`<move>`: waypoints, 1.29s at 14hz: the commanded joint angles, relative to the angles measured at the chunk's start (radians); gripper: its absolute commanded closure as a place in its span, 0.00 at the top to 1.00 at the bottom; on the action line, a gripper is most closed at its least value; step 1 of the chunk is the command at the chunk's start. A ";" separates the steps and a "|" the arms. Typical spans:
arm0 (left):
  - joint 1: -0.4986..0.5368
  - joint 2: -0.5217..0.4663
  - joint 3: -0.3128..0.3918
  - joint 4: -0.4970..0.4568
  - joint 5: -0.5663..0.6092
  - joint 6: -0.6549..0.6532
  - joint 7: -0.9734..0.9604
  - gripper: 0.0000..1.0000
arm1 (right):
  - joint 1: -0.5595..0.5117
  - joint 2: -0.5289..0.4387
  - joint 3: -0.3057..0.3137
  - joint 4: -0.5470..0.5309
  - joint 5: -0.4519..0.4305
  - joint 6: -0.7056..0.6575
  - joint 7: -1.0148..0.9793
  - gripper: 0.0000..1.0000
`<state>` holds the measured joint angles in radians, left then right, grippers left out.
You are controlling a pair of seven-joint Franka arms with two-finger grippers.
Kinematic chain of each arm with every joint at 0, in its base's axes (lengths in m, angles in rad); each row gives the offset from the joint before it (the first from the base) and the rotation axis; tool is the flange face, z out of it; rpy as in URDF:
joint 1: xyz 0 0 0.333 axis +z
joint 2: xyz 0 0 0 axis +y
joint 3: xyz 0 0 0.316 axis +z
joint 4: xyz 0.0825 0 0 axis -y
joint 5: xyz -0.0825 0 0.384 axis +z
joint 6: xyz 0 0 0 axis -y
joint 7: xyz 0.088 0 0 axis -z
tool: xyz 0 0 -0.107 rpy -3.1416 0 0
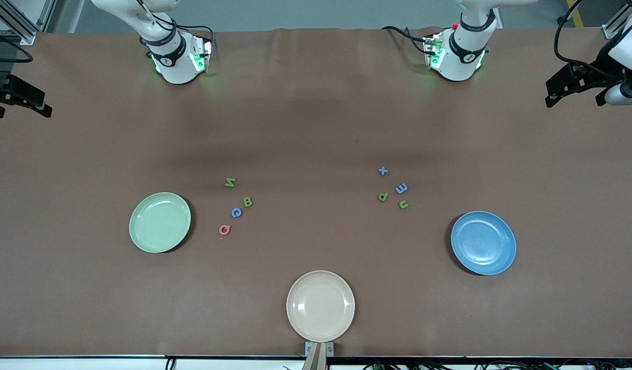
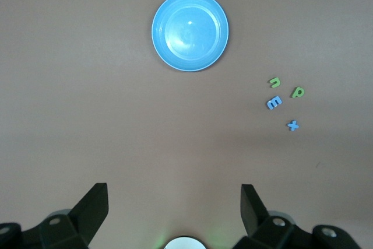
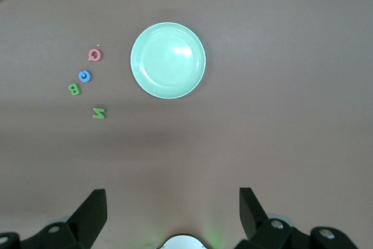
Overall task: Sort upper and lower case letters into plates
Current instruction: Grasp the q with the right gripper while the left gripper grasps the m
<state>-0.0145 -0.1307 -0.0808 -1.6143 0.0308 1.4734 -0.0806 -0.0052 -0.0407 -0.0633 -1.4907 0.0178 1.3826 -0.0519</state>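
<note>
White arms (image 1: 462, 49) with black joint bands, green base lights, black cables, black claws (image 2: 175, 205).

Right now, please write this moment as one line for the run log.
stage: start | capital letters: on table beside green plate | small letters: on table near blue plate | plates: hold nothing | left gripper: open, waiting | right gripper: open, waiting

Robotics lab, aluminium framing (image 1: 17, 23), cabled arm bases (image 1: 178, 59)
</note>
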 commanded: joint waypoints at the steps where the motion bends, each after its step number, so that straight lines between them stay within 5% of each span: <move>1: 0.001 0.017 0.001 0.033 -0.017 -0.021 0.005 1.00 | -0.003 -0.063 -0.009 -0.028 0.014 -0.028 -0.005 1.00; 7: -0.008 0.040 -0.005 0.025 -0.017 -0.021 -0.007 1.00 | -0.001 -0.061 -0.007 -0.023 0.011 -0.011 -0.005 1.00; 10: -0.007 0.075 -0.069 -0.019 -0.018 0.011 -0.057 1.00 | 0.001 -0.056 -0.006 -0.014 0.016 -0.007 -0.002 1.00; 14: -0.004 0.115 -0.171 -0.137 -0.020 0.137 -0.197 1.00 | -0.006 -0.038 -0.007 0.009 0.013 -0.008 0.000 1.00; 18: -0.004 0.153 -0.289 -0.379 -0.055 0.451 -0.468 1.00 | -0.013 0.091 -0.009 0.021 -0.001 0.054 -0.003 1.00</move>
<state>-0.0256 0.0223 -0.3254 -1.8809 -0.0048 1.7928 -0.4396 -0.0054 -0.0231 -0.0735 -1.4880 0.0195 1.3927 -0.0515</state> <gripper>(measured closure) 0.000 0.000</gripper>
